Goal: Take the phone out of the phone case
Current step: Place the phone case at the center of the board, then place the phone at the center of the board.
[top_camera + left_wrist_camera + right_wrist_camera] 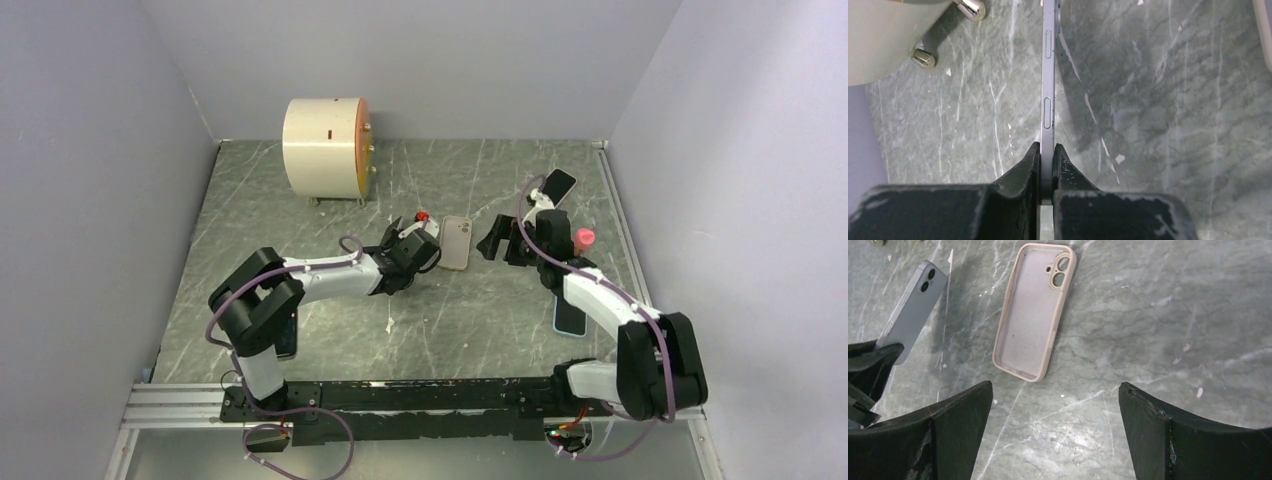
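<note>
**Phone and case: separated, phone in hand**

Item 1. Phone case (1033,310). We find it lying flat on the bench (450,320), hollow side up. The camera cut-out is at its far end and nothing is inside it. Nothing grips or touches it.

Item 2. Phone (913,305). It is out of the phone case and just beside it on the left arm's side, with a clear gap between the two. It is tilted, back face and twin lenses showing. Its shadow falling on the bench between it and the phone case suggests it is held up off the surface.

Item 3. Left jaws. They are pinched tight on the near end of the phone, one finger on each flat face. In the left wrist view the phone (1048,100) runs away from them edge-on, side buttons in sight.

Item 4. Right jaws. They stand spread wide and hold nothing. They hang on the opposite side of the phone case from the phone, near the case but not touching it.

Item 5. White drum (325,150). It sits well away from the phone case, toward the back wall, and plays no part.

Status: we judge the extraction itself done, since phone and phone case are fully apart. As far as we can judge, all that may be left is to set the phone down on the bench and let go of it.
</note>
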`<state>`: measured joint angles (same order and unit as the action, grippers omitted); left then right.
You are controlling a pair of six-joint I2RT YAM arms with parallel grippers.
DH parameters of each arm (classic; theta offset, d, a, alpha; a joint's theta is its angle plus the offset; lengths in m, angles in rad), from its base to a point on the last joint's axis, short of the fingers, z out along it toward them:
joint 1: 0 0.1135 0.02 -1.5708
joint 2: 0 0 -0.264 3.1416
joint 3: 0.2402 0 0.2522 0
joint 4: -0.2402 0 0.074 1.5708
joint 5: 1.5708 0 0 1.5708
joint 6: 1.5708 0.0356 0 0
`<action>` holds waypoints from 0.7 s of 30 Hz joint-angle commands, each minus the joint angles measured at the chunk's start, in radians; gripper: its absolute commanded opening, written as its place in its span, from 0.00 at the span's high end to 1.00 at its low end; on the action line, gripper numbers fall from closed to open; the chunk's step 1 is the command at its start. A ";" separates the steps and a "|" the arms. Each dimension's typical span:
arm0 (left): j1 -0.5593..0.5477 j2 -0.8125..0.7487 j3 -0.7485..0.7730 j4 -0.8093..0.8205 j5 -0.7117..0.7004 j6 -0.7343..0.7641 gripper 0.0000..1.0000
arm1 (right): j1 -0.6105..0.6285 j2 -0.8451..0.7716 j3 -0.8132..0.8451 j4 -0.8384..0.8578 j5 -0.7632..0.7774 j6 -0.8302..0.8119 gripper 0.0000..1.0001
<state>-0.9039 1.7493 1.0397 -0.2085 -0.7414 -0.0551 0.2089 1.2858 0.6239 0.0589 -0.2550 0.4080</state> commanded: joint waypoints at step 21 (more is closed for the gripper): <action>0.044 0.230 0.195 -0.256 -0.103 -0.094 0.83 | -0.004 -0.221 -0.177 0.232 0.220 0.045 0.01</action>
<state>-0.8646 1.9602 1.2201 -0.3801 -0.8883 -0.0929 0.2081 1.0630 0.4507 0.2321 -0.0521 0.4393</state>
